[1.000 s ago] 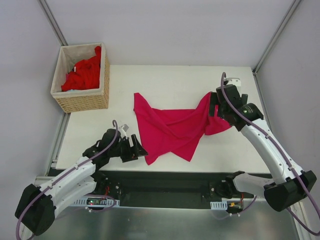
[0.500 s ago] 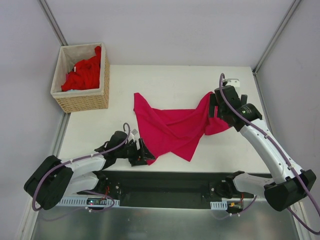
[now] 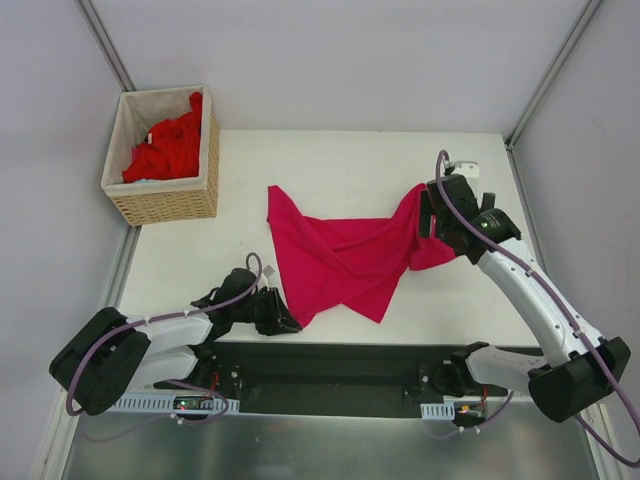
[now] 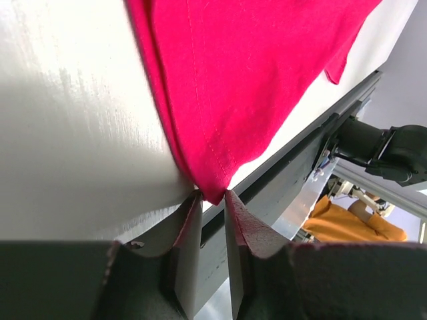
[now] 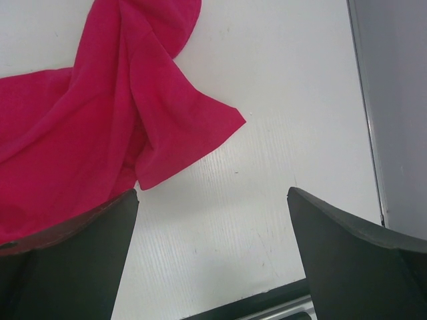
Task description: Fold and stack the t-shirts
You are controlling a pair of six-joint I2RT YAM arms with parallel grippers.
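A magenta-crimson t-shirt [image 3: 345, 255] lies crumpled and spread on the middle of the white table. My left gripper [image 3: 287, 320] is low at the table's near edge. Its narrow jaws pinch the shirt's near corner [image 4: 213, 193] between the fingertips [image 4: 192, 207]. My right gripper [image 3: 432, 218] hovers over the shirt's right side. It is wide open and empty in the right wrist view [image 5: 213, 193], with a sleeve [image 5: 180, 127] lying just ahead of the fingers. Brighter red shirts [image 3: 165, 148] are piled in the basket.
A woven wicker basket [image 3: 165, 205] stands at the table's back left corner. The table's black front rail [image 4: 313, 153] runs just in front of the pinched corner. Grey walls and frame posts close in the table on the left, right and back.
My left gripper has dropped low, slid right to the shirt's near corner, and its jaws have narrowed on it. The right arm has barely moved.
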